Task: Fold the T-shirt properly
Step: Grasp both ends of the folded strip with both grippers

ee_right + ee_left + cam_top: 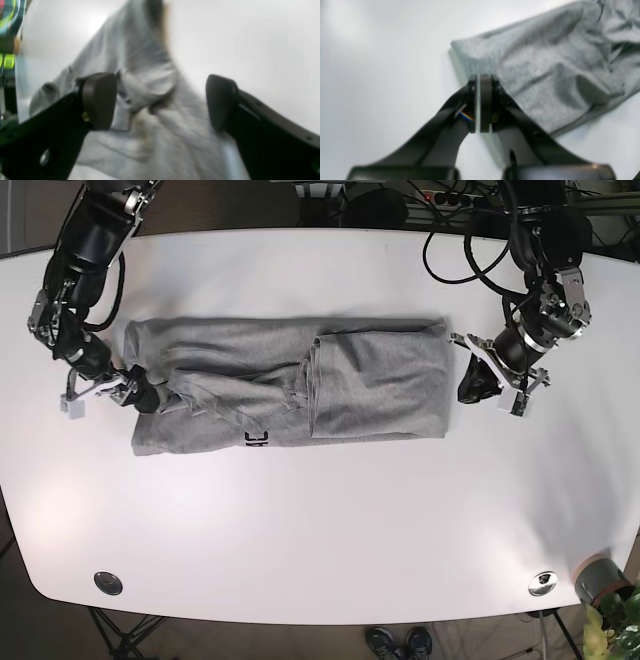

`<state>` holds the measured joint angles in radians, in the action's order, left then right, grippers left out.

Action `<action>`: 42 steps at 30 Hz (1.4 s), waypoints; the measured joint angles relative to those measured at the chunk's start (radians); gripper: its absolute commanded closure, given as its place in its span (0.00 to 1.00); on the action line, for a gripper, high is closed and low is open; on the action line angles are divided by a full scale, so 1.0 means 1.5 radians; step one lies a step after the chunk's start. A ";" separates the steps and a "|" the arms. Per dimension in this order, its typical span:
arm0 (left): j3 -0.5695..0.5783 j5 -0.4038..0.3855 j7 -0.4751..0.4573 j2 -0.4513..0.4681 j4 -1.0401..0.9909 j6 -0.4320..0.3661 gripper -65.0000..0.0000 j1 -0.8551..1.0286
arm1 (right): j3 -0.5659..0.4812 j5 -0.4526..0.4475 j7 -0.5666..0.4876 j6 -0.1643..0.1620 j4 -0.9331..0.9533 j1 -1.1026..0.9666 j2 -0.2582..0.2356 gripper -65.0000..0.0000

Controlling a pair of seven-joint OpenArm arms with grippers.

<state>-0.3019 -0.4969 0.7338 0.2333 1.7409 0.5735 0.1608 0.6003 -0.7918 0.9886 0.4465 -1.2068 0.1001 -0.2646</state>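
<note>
Left pincer (480, 105) sits pressed shut, empty, just off the T-shirt (290, 390) edge; right pincer (160, 100) gapes over blurred grey folds. I see the shirt's lettering mostly tucked under, on the white table (320, 520).

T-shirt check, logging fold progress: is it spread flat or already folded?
Partly folded. The T-shirt lies as a long band on the table, one end doubled over the middle, wrinkles remaining.
</note>
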 measured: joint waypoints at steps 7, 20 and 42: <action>0.000 0.001 0.001 -0.003 -0.017 0.000 1.00 -0.001 | -0.033 -0.002 -0.047 0.007 -0.006 -0.016 0.026 0.19; -0.016 0.001 -0.001 -0.008 -0.048 0.000 1.00 -0.004 | -0.099 -0.012 -0.071 0.009 -0.008 -0.013 0.045 0.38; 0.055 0.001 -0.001 -0.007 -0.167 -0.003 1.00 -0.090 | -0.105 0.059 -0.067 -0.005 -0.113 -0.041 0.027 0.96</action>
<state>-0.2199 -0.4953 0.7319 0.2222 1.4906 0.5690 0.0254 0.4435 -0.7033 0.8886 0.4397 -1.3762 0.0380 -0.2241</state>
